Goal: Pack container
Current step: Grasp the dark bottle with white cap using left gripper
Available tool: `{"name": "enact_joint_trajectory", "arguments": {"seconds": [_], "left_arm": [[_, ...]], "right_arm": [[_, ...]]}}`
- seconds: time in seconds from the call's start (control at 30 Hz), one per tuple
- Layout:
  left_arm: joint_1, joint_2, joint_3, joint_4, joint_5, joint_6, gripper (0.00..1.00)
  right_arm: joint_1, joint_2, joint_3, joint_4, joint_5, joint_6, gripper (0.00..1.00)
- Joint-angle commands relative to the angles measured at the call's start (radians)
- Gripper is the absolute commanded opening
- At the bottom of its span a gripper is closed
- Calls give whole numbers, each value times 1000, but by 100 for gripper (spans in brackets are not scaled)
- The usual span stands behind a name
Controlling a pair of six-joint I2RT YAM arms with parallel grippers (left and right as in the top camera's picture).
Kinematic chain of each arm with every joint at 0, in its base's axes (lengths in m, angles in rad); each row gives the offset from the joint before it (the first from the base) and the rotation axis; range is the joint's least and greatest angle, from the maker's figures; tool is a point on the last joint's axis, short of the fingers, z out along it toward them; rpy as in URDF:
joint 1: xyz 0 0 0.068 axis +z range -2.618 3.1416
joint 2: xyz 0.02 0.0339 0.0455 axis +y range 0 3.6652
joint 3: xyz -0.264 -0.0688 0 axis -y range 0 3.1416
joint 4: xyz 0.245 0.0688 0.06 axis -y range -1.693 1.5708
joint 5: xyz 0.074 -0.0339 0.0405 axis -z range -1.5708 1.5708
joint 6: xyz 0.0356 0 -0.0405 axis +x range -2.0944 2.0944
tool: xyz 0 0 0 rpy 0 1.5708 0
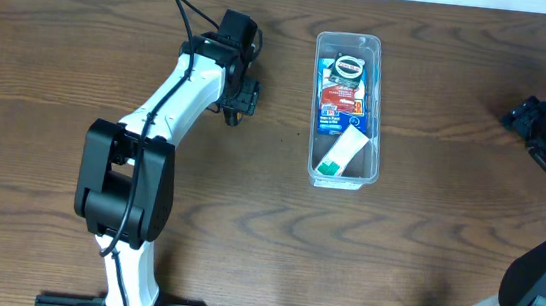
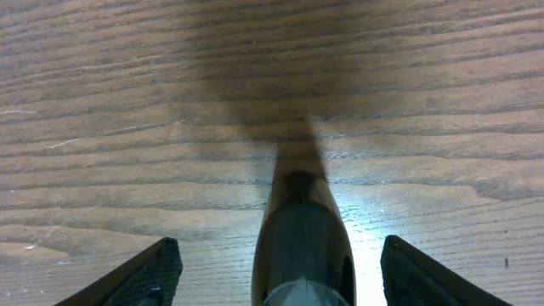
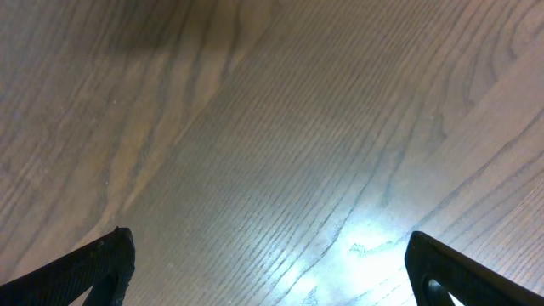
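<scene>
Packets in, left gripper closing

We see the container (image 1: 312,127) mid-table toward the far edge, packets (image 1: 344,98) inside. The left gripper (image 1: 240,100) and right gripper (image 1: 528,117) hang either side, fingers spread, the left closing around something dark, the right waiting. We cannot identify the dark blur (image 2: 302,246) between the left pair.

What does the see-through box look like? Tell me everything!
The container is a clear plastic box, long and narrow, with rounded corners and a rim, open on top. It stands flat on the wooden table. Inside lie small packets: a dark one at the far end, a red and blue one in the middle, a white and green one slanted at the near end.
</scene>
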State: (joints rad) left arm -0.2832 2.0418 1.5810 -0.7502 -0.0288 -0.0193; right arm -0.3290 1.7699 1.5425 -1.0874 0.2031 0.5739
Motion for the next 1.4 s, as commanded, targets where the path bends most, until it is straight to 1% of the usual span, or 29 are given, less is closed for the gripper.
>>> {"name": "enact_joint_trajectory", "arguments": {"seconds": [0.0, 0.1, 0.23, 0.3, 0.5, 0.63, 0.67, 0.7, 0.87, 1.03, 1.2, 1.37], "left_arm": [[5, -3, 14, 2, 3, 9, 73], [5, -3, 13, 0, 3, 9, 57], [5, -3, 13, 1, 3, 9, 56], [5, -3, 13, 1, 3, 9, 54], [5, -3, 13, -5, 3, 8, 39], [5, -3, 13, -16, 3, 8, 37], [5, -3, 13, -18, 3, 8, 33], [5, -3, 13, -20, 3, 8, 32], [5, -6, 15, -33, 3, 8, 31], [5, -49, 20, -51, 3, 8, 31], [-2, -159, 21, -60, 10, 8, 31], [-42, -316, 21, -59, 117, 8, 31]], "right_arm": [[-4, 5, -2, -2, 17, 16, 99], [-4, 5, -2, -2, 17, 17, 99], [-4, 5, -2, -2, 17, 16, 99], [-4, 5, -2, -2, 17, 16, 99], [-4, 5, -2, -2, 17, 16, 99], [-4, 5, -2, -2, 17, 16, 99], [-4, 5, -2, -2, 17, 16, 99], [-4, 5, -2, -2, 17, 16, 99], [-4, 5, -2, -2, 17, 16, 99], [-4, 5, -2, -2, 17, 16, 99], [-4, 5, -2, -2, 17, 16, 99], [-4, 5, -2, -2, 17, 16, 99]]}}
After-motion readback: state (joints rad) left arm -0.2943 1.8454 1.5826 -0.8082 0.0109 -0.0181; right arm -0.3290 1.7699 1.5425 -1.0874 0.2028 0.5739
